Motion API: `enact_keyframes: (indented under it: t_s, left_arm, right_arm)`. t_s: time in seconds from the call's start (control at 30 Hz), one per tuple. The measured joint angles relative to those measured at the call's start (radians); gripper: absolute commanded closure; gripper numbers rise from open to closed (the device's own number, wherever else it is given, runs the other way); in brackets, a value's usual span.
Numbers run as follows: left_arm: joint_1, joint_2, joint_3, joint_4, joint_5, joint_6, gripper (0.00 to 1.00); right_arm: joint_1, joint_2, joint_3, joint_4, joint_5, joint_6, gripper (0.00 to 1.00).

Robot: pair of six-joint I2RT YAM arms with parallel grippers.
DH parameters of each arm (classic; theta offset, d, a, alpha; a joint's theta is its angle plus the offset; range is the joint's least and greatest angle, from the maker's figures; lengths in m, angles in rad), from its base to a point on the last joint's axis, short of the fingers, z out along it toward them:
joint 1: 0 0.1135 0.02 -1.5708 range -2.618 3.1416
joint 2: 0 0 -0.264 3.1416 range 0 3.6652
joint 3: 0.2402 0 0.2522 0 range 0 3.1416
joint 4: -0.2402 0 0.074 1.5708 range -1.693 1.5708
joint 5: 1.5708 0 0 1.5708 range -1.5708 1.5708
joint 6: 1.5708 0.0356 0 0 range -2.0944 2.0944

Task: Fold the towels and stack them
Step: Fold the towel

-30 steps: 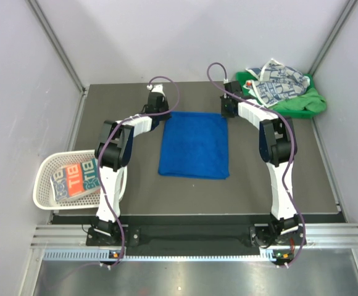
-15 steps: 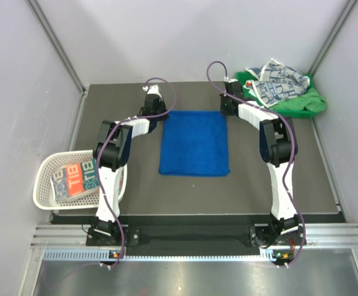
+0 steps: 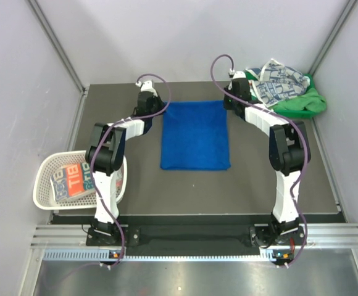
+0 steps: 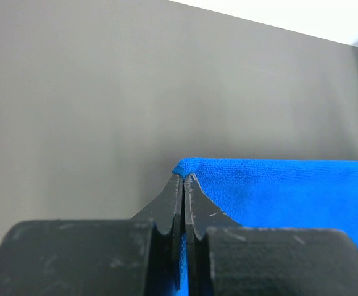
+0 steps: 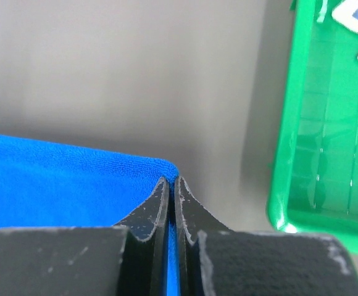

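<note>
A royal blue towel [image 3: 195, 135] lies spread on the dark table. My left gripper [image 3: 158, 108] is shut on its far left corner [image 4: 188, 168]; blue cloth shows between the fingers. My right gripper [image 3: 228, 105] is shut on its far right corner [image 5: 157, 166] the same way. A white towel with navy print [image 3: 279, 81] lies crumpled in the green tray [image 3: 302, 103] at the far right. A folded grey, teal and orange towel with big letters [image 3: 74, 177] sits in the white mesh basket [image 3: 46, 169] at the near left.
The green tray's rim [image 5: 284, 185] is close to the right of my right gripper. The basket overhangs the table's left edge. Grey walls stand close behind and at both sides.
Both grippers have moved toward the far edge, each holding a corner. The blue towel has been drawn a little toward the back.
</note>
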Motion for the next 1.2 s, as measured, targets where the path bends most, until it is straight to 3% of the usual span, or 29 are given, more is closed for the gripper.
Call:
enact_keyframes:
  t_s: [0.47,0.93,1.2]
  left_arm:
    - [0.0,-0.23,-0.295,0.067,0.098,-0.055,1.0]
    - [-0.033,-0.486,-0.64,0.046,0.092,-0.12,1.0]
    - [-0.041,-0.613,-0.741,0.009,0.09,-0.126,1.0]
  right_arm:
    - [0.0,-0.209,-0.363,0.105,-0.016,0.046,1.0]
    - [0.048,-0.481,-0.738,0.162,-0.059,0.132,1.0]
    - [0.101,-0.583,-0.838,0.161,-0.047,0.15,1.0]
